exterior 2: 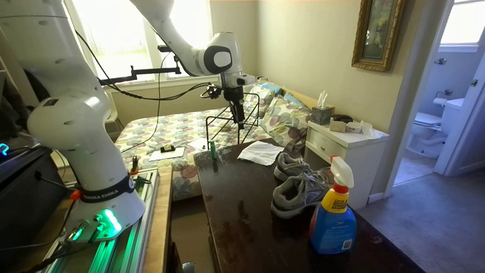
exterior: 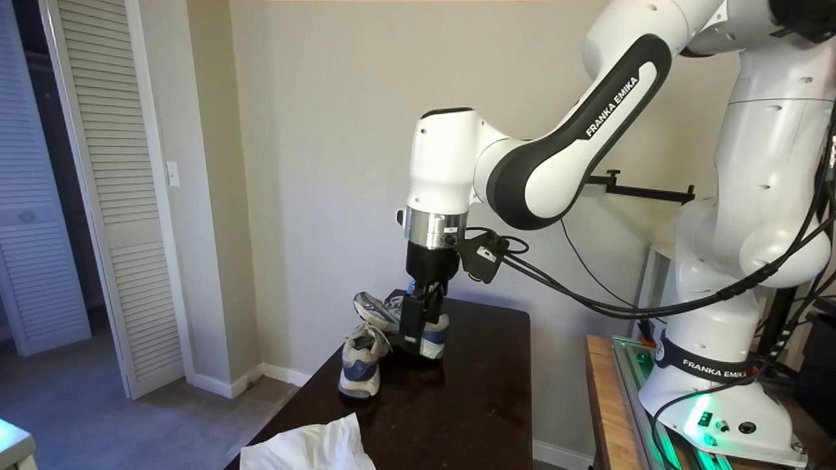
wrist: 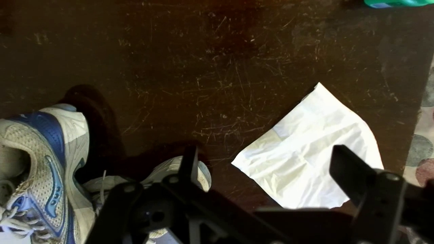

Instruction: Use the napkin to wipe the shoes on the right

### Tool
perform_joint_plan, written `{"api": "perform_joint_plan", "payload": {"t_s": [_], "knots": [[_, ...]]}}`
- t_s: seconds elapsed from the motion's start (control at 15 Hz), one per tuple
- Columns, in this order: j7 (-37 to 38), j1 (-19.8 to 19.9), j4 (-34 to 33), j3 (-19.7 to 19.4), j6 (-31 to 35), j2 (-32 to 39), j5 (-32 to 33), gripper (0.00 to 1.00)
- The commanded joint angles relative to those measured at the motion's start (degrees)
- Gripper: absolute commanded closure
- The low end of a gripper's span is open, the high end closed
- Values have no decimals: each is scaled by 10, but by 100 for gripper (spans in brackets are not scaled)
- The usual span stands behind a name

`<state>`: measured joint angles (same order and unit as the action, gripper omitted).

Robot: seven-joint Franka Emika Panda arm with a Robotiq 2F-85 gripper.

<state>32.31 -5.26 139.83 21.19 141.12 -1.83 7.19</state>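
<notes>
Evidently, the crumpled white paper napkin (wrist: 315, 135) lies loose and spread on the dark bench (wrist: 217, 78), right of centre in the wrist view; in an exterior view the napkin (exterior: 307, 447) runs off the bottom edge. The pincer (wrist: 262, 162) hangs in the air near it, released, spread wide and holding nothing. In the wrist view one finger (wrist: 351, 169) covers part of the napkin, while the opposite finger (wrist: 190, 169) covers part of a lace-up sneaker (wrist: 168, 166); the matching sneaker (wrist: 44, 162) fills the lower left.

I take lining up the pick to be the step in hand, and poor alignment looks the chief danger: a straight descent might meet bare bench, a mere corner of paper, or the nearer sneaker, shoving it. Because the sheet lies so flat, closing too high would probably catch only air, and pressing too low could jam against the surface. Later, soft paper may bunch or tear as it rubs, and the sneakers, with nothing visibly bracing them, may slide under a stroke.

Farther out, in an exterior view, a blue spray bottle (exterior 2: 333, 231) stands at the lower right, just beside the sneakers; too wide a wipe could topple it.
</notes>
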Motion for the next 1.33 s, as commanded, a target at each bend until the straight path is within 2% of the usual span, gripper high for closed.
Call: {"api": "perform_joint_plan", "payload": {"t_s": [0.0,0.33,0.53,0.67,1.0,1.07,1.13,1.27], "knots": [[14,-35,-20,-27,1,26,26,0],[-42,-99,-111,-24,2,154,28,0],[-64,-137,-165,-50,-3,226,65,0],[-94,-148,-196,-65,14,266,58,0],[-45,-196,-315,-136,-11,367,56,0],[-100,-177,-341,-118,-37,389,20,0],[-80,-185,-267,-130,0,330,32,0],[-84,-185,-280,-134,-1,345,31,0]]}}
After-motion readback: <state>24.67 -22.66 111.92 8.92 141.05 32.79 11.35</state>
